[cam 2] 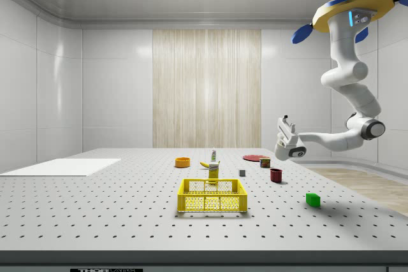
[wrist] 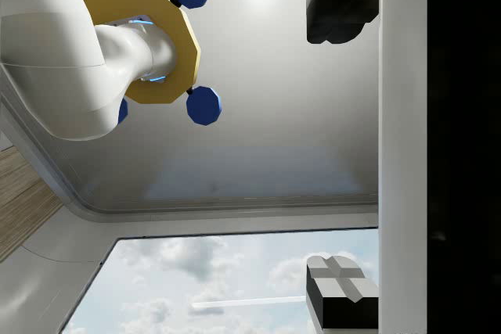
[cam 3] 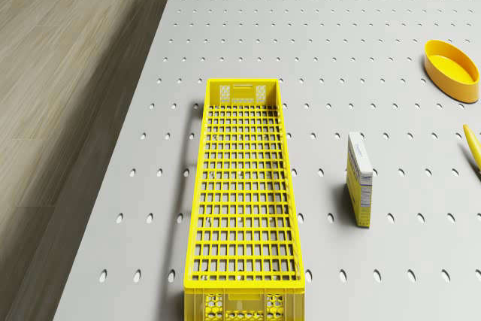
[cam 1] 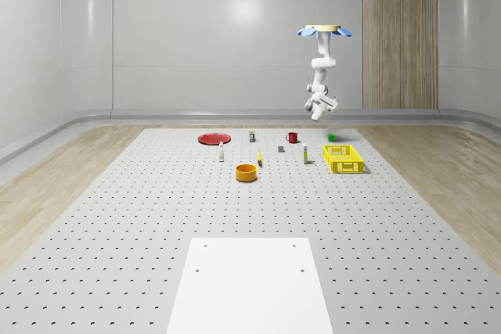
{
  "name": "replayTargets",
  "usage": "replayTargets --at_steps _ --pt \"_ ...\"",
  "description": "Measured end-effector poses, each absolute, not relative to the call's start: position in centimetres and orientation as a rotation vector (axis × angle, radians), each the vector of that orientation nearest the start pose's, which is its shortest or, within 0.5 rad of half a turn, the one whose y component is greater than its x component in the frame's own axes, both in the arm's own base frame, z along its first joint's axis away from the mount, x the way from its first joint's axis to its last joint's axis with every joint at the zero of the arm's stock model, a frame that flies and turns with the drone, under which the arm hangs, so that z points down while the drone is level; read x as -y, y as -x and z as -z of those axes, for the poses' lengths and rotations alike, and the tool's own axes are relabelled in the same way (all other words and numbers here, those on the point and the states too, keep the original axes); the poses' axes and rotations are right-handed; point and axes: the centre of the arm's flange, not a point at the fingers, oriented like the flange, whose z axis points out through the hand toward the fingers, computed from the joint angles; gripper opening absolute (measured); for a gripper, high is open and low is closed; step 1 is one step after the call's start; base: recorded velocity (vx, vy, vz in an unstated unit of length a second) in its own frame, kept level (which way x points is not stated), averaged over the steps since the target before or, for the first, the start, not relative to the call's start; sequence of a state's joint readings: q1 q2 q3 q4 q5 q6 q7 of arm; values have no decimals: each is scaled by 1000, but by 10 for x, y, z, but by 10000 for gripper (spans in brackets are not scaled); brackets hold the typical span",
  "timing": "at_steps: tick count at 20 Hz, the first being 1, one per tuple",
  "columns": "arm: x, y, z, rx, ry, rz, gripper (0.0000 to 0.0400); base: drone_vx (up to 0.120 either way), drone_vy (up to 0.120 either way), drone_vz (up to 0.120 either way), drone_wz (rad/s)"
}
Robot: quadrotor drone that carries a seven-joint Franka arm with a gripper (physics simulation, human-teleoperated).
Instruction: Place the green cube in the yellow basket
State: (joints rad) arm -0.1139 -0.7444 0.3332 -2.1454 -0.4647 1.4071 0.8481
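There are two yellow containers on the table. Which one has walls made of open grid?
The yellow basket, long and rectangular with lattice walls and floor. The yellow bowl is round with solid walls.

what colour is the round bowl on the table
Orange-yellow bowl, clearest in the drone view.

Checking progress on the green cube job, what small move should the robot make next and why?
Probably swing the pincer downward over the green cube. The drone hovers high near the yellow basket; the pincer, fingers apart and empty, points upward, and the cube sits untouched on the table.
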Motion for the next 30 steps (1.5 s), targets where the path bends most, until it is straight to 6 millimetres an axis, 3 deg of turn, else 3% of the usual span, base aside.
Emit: replayTargets --at_steps 3,6,10,14,20,25,30 --pt "-87 -302 -639 817 -1954 -535 400 93 0 -67 0" --pt "-99 -304 -592 627 -1490 -656 400 0 0 -120 0" --pt "-78 -306 -531 375 -870 -752 400 0 0 -120 0" --pt "-45 -307 -503 199 -447 -781 400 0 0 -120 0" --pt "-16 -307 -493 71 -153 -786 400 -67 0 -120 0" --pt "-6 -307 -491 30 -62 -785 400 -120 0 -120 0" --pt "-2 -307 -491 14 -25 -785 400 -120 120 -120 0"
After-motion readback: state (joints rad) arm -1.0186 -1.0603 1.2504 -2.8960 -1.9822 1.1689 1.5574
